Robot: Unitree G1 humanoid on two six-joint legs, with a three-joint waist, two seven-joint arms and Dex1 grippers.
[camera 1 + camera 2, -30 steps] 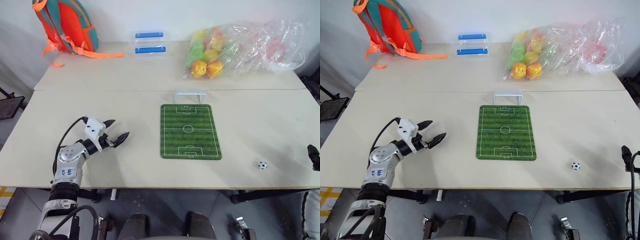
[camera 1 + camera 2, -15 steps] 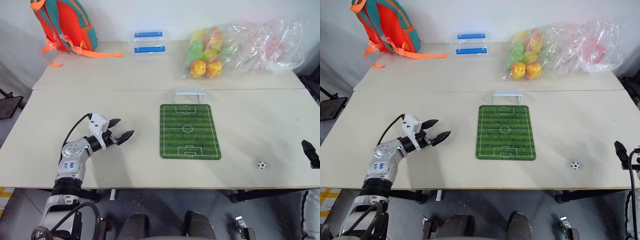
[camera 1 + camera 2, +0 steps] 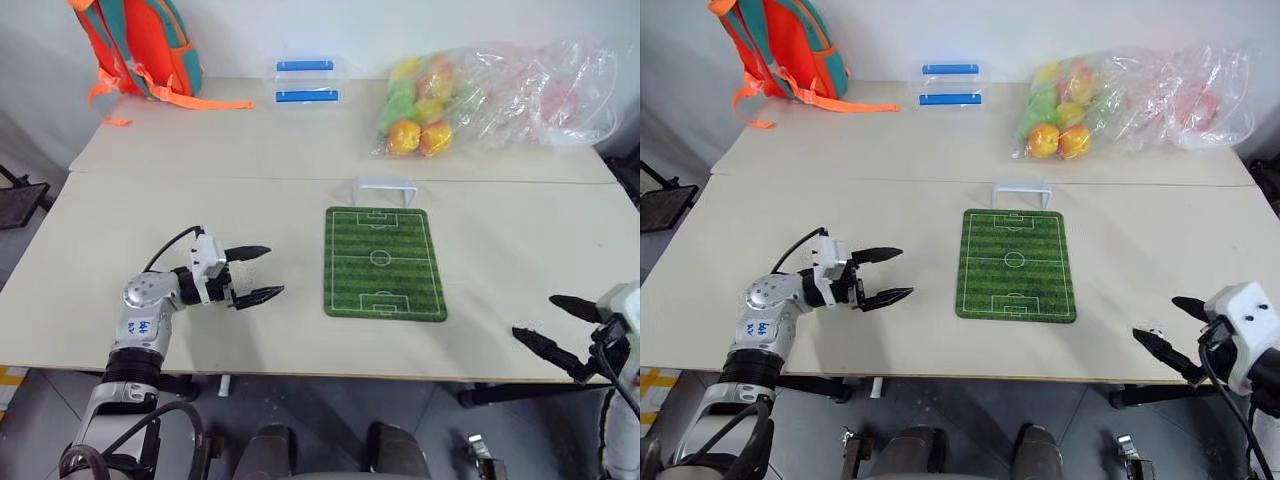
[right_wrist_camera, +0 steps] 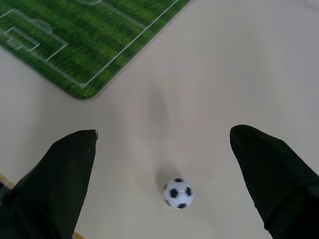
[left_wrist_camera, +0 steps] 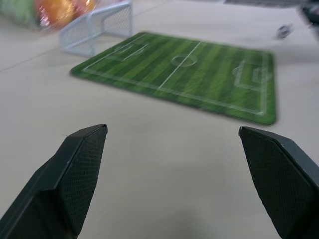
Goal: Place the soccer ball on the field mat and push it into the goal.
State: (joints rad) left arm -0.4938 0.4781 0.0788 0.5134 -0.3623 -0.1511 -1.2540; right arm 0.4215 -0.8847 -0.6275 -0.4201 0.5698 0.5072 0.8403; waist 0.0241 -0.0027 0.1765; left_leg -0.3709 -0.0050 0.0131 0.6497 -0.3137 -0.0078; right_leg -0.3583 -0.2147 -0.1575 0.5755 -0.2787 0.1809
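Your right claw is spread wide with the soccer ball sitting on the bare bench between its fingers, not yet touched. From the head view the ball lies near the front edge, well off the field mat on its right side. Looks like you're lining up the pick, so the next step is to drop over the ball and close.

Left claw is also spread, holding nothing, hovering left of the mat and aimed toward it. Probably parked there for the push later.

The goal stands upright just beyond the mat's far short edge, mouth facing the pitch, so a straight push along the mat should score.

Containers:
- Clear plastic bag at the far right holds yellow, orange and green toy fruit; not yours.
- One clear box with two blue clips at the back, lid on; can't tell the contents.
- Orange backpack at the far left.

Ball's tiny and round, so it may roll off the near edge if nudged.
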